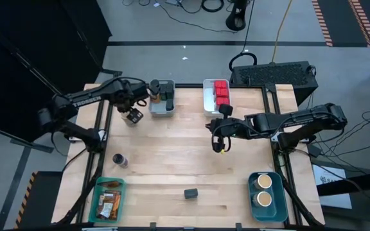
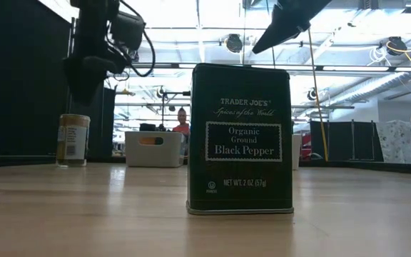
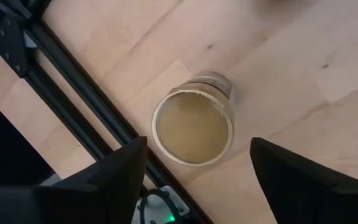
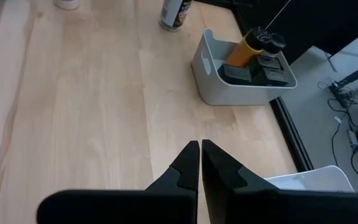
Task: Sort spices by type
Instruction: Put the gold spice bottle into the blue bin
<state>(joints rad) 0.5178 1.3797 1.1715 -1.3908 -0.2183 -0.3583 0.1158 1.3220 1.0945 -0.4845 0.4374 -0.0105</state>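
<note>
The pale wooden table (image 1: pixel 172 154) holds four plastic bins. A grey one (image 1: pixel 161 109) at the far side holds dark boxy tins and black-capped jars, and a white one (image 1: pixel 209 96) beside it holds red boxy tins. At the near left corner a teal one (image 1: pixel 97 199) holds flat brown-orange packets, and at the near right corner a blue one (image 1: pixel 252 189) holds two round tan-topped jars.

My left gripper (image 1: pixel 132 115) hangs just beside the grey bin, close to the table's left rail. Its fingers are spread wide, and I look straight down between them at a round glass jar with a tan lid (image 3: pixel 193 124). It stands upright on the wood; I am above it and not gripping it.

My right gripper (image 1: pixel 220 138) waits over mid-table, fingers pressed together and holding nothing.

Two spices lie loose nearer the front: a dark cylindrical jar (image 1: pixel 119 160) on its base, and a dark rectangular black-pepper tin (image 2: pixel 240 139) standing upright.

I judge this to be the tan jar's step. It sits far from its own kind, so next I should lower squarely over the lid, close on its sides without tipping it, and send it towards the blue bin.
</note>
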